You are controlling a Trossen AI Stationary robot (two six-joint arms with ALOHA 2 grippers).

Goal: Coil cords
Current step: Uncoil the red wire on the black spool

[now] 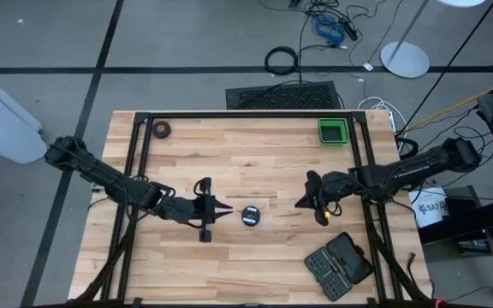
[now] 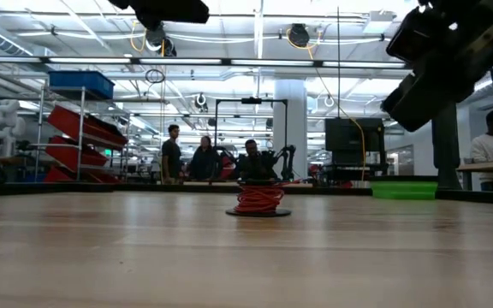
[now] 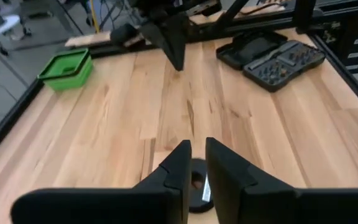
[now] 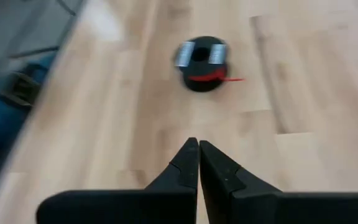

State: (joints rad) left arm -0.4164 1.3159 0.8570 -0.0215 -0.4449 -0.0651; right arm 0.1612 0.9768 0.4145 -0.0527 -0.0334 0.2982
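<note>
The cords [image 1: 250,216] are a small round dark bundle with pale patches on top, resting flat on the wooden table near its middle. In the low view they are a red wound coil [image 2: 258,199] on a dark base. My left gripper [image 1: 228,211] is just left of the bundle and points at it. Its fingers [image 3: 197,152] stand slightly open, with the bundle [image 3: 199,186] showing below and between them, apart from the tips in the high view. My right gripper [image 1: 300,204] hovers shut [image 4: 199,144] to the right of the bundle [image 4: 202,64] and points toward it.
A green tray [image 1: 333,131] stands at the far right of the table, and a small dark tape roll [image 1: 161,130] lies at the far left. An open dark tool case [image 1: 339,264] lies near the front right. People are in the room behind [image 2: 204,158].
</note>
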